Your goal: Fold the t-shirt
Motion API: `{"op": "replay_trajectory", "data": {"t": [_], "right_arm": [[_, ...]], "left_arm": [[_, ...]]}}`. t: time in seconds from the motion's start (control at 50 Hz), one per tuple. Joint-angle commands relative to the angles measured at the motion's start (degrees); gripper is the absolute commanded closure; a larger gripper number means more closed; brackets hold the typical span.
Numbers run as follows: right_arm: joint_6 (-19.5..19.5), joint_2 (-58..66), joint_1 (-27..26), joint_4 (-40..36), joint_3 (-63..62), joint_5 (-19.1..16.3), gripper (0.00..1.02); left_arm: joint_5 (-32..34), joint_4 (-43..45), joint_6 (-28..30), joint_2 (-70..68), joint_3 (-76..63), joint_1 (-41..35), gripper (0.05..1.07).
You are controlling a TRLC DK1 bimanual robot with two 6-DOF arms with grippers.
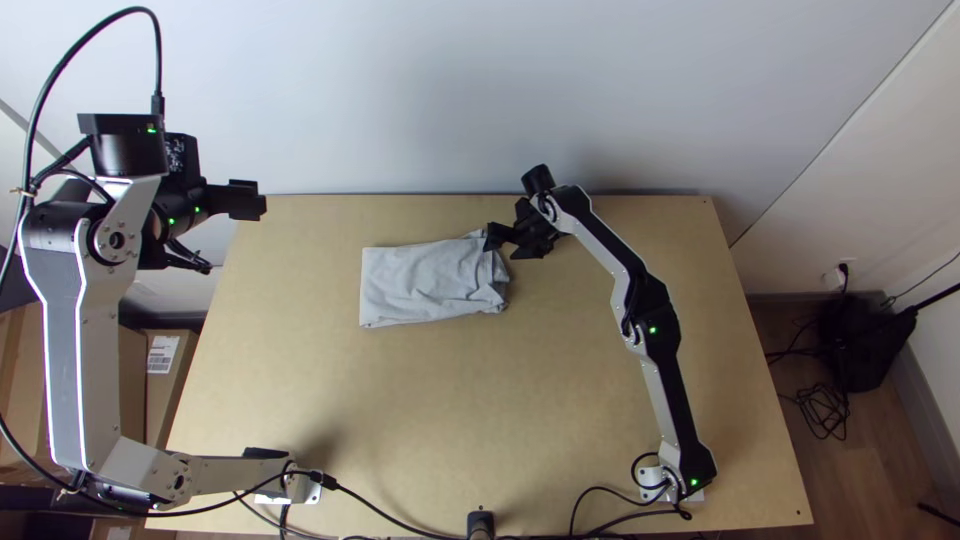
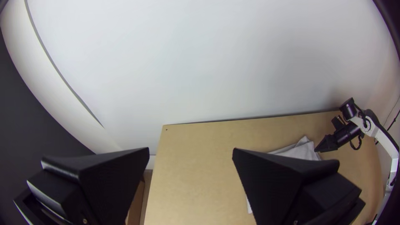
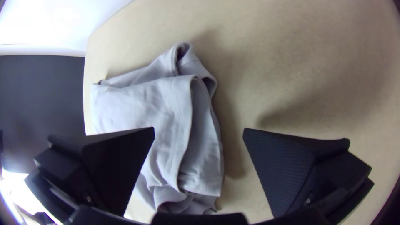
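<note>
The right gripper (image 1: 499, 247) stands wide, its flat black fingers well apart at the rumpled end of the t-shirt (image 1: 420, 285); in its wrist view one finger overlaps the cloth and the other is over bare wood. Whether it touches the fabric I cannot tell. The t-shirt lies folded into a rough rectangle on the far half of the light wooden table (image 1: 450, 420), its layered, creased end toward that gripper, its flatter end toward the left arm (image 1: 62, 330). The left gripper (image 1: 256, 201) is also wide, at the table's far left corner, away from the cloth. The right arm (image 1: 655, 335) slants over the table's right side. Behind the table's far edge rises a pale wall (image 1: 380, 100); cardboard boxes (image 1: 165, 400) stand left of the table, coiled black cables (image 1: 825, 410) on the floor to its right.
</note>
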Motion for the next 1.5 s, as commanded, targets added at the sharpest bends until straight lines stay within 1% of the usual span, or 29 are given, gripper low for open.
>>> {"op": "replay_trajectory", "data": {"t": [0.0, 0.06, 0.22, 0.26, 0.28, 0.34, 0.38, 0.4, 0.42, 0.44, 0.48, 0.58, 0.72, 0.86, 0.92, 1.0, 1.1, 1.16, 1.3, 1.4, 1.48], "right_arm": [[-1.11, 2.69, 2.10, 1.07, 1.38, -0.42, 0.05], [-1.63, 3.40, 2.98, 1.94, 1.38, -0.42, 0.05], [-1.55, 5.42, 5.09, 3.70, 1.56, -0.77, 0.05], [-1.28, 5.95, 5.27, 3.97, 1.74, -0.77, 0.06], [-1.20, 6.21, 5.44, 3.97, 1.74, -0.77, 0.09], [-1.37, 6.65, 5.53, 3.70, 1.47, -0.77, 0.29], [-1.99, 6.56, 5.36, 3.35, 0.94, -0.77, 0.55], [-2.51, 6.39, 5.09, 3.26, 0.59, -0.77, 0.71], [-2.95, 6.30, 4.74, 3.26, 0.42, -0.77, 0.83], [-3.30, 6.21, 4.39, 3.17, 0.24, -0.77, 1.00], [-3.57, 5.86, 3.60, 2.47, -0.29, -0.77, 1.00], [-5.85, 3.31, 0.79, 2.38, -4.24, -0.95, 1.00], [-8.84, -0.82, -4.75, 3.35, -11.18, -1.21, 1.00], [-11.30, -5.30, -12.31, 5.72, -17.42, -1.83, 1.00], [-12.27, -6.18, -15.65, 5.90, -18.13, -1.83, 1.00], [-13.06, -6.89, -21.36, 5.99, -18.30, -1.92, 1.00], [-13.06, -7.68, -28.31, 6.34, -18.22, -1.92, 1.00], [-12.09, -7.94, -32.17, 7.13, -18.22, -1.92, 1.00], [-11.39, -8.38, -40.79, 7.39, -18.57, -1.65, 1.00], [-11.39, -8.38, -46.15, 7.66, -18.57, -1.39, 1.00], [-11.48, -8.38, -49.31, 7.92, -18.48, -1.30, 1.00]], "left_arm": [[0.33, -0.75, 0.90, -1.91, -0.67, 1.26, 0.11], [0.33, -0.75, 1.26, -1.99, -0.67, 1.88, 0.11], [0.33, -1.18, 1.69, -2.52, -0.67, 2.93, 0.11], [0.33, -1.36, 1.69, -2.61, -0.67, 3.20, 0.11], [0.33, -1.45, 1.69, -2.70, -0.67, 3.29, 0.11], [0.33, -1.62, 1.87, -2.96, -0.67, 3.55, 0.11], [0.33, -1.71, 1.96, -3.05, -0.67, 3.64, 0.11], [0.33, -1.80, 1.96, -3.14, -0.67, 3.64, 0.11], [0.33, -1.80, 1.96, -3.22, -0.67, 3.73, 0.11], [0.33, -1.80, 1.96, -3.22, -0.67, 3.73, 0.11], [0.33, -1.89, 2.05, -3.31, -0.75, 3.81, 0.11], [0.33, -1.98, 1.96, -3.31, -1.11, 3.90, 0.11], [0.42, -1.71, 2.05, -3.14, -1.98, 3.81, 0.11], [0.59, -0.83, 2.13, -2.61, -2.78, 3.73, 0.11], [0.59, -0.48, 2.13, -2.35, -2.95, 3.55, 0.11], [0.59, -0.13, 2.13, -1.99, -3.04, 2.93, 0.11], [0.59, 0.57, 2.13, -1.55, -3.04, 2.23, 0.11], [0.59, 0.92, 2.13, -1.47, -3.04, 1.88, 0.11], [0.68, 1.28, 2.05, -1.12, -3.04, 0.82, 0.11], [1.12, 1.63, 1.87, -0.94, -3.04, 0.56, 0.11], [2.00, 1.98, 1.61, -0.94, -3.04, 0.65, 0.11]]}}
